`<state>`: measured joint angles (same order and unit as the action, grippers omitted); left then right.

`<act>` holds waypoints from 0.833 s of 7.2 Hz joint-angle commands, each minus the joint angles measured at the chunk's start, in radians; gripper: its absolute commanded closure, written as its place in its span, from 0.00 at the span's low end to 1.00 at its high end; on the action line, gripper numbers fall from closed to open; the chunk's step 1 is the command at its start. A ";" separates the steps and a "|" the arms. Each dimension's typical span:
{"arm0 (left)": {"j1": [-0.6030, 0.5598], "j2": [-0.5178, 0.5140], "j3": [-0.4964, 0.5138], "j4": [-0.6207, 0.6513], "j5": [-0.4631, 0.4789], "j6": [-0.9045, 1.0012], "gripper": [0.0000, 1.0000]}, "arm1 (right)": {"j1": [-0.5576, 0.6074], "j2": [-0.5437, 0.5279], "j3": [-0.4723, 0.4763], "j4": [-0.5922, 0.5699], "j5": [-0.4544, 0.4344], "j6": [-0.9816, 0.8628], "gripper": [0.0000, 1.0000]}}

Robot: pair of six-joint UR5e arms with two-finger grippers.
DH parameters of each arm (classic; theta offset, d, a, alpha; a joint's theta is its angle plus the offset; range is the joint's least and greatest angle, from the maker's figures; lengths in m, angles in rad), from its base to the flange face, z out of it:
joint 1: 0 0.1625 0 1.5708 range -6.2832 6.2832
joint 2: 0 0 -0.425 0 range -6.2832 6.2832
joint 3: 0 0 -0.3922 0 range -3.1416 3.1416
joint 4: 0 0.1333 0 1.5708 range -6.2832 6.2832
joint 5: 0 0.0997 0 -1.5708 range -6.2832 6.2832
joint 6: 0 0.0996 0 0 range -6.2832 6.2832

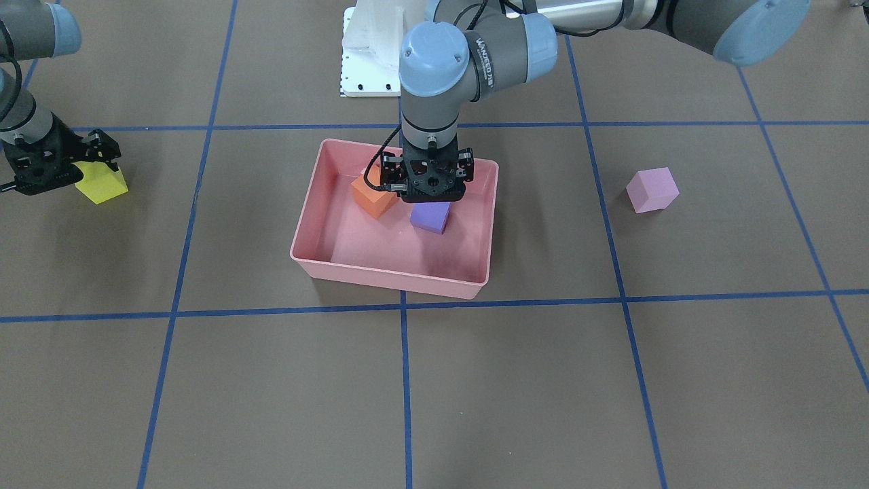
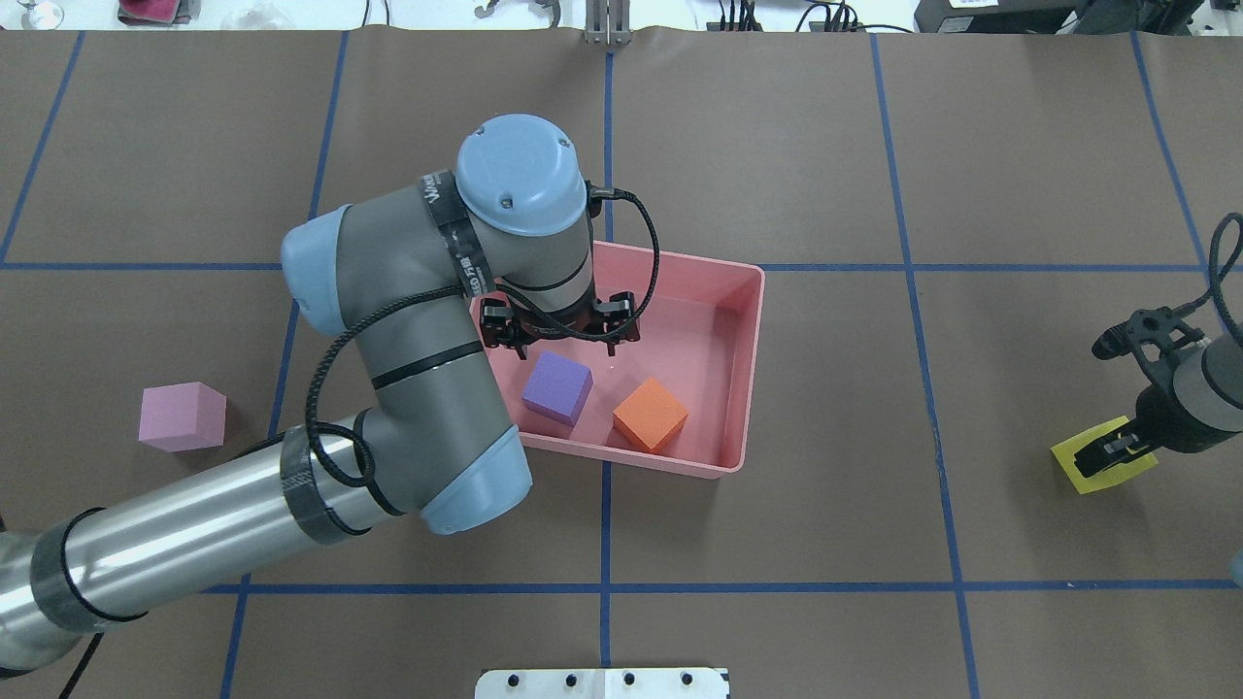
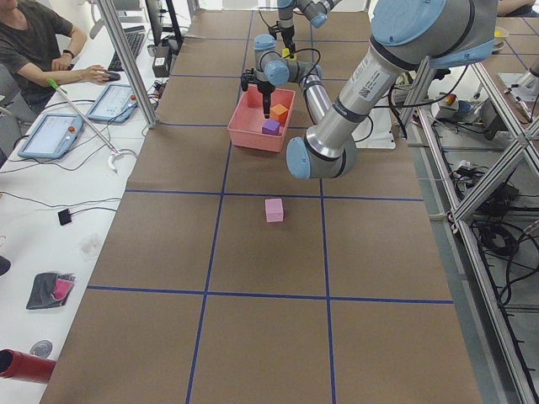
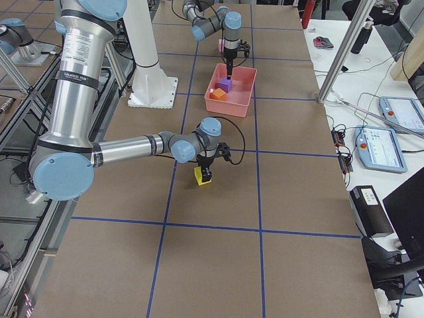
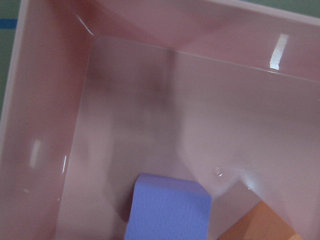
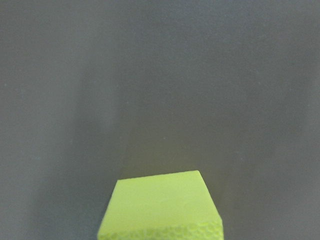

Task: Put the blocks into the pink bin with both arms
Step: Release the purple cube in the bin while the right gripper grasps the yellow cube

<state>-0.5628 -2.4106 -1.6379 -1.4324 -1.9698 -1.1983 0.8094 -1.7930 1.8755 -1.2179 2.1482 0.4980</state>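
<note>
Front view: left tool hangs released over the shallow glossy pink plastic bin. Matte purple cube and orange cube lie inside. Pink-lilac cube sits out on the counter.

Overhead: right tool is down at the yellow cube, likely to lift it. Can't tell its grip.

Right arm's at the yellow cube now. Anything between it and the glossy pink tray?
Nothing visible: only bare brown table lies between the small yellow cube and the shallow pink plastic tray. The left gripper hangs over the tray near the purple cube and orange cube; the tray's end facing the yellow cube has the orange cube near it.
</note>
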 commanded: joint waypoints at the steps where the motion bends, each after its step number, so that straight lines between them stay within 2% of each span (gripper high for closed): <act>1: -0.020 0.243 -0.261 0.003 -0.003 0.126 0.01 | 0.001 0.001 0.016 0.015 0.002 0.005 1.00; 2: -0.044 0.393 -0.377 0.003 -0.004 0.201 0.01 | 0.001 0.003 0.049 0.014 0.005 0.013 1.00; 3: -0.072 0.510 -0.452 -0.002 -0.004 0.207 0.01 | 0.001 0.007 0.089 0.003 0.006 0.064 1.00; 4: -0.113 0.606 -0.495 -0.003 -0.006 0.295 0.01 | 0.002 0.058 0.097 -0.002 0.016 0.124 1.00; 5: -0.139 0.693 -0.507 -0.009 -0.011 0.345 0.01 | 0.002 0.158 0.097 -0.056 0.041 0.233 1.00; 6: -0.178 0.759 -0.491 -0.067 -0.044 0.345 0.01 | 0.002 0.305 0.102 -0.184 0.041 0.323 1.00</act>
<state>-0.6969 -1.7480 -2.1267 -1.4537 -1.9869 -0.8816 0.8111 -1.6396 1.9707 -1.2860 2.1791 0.7061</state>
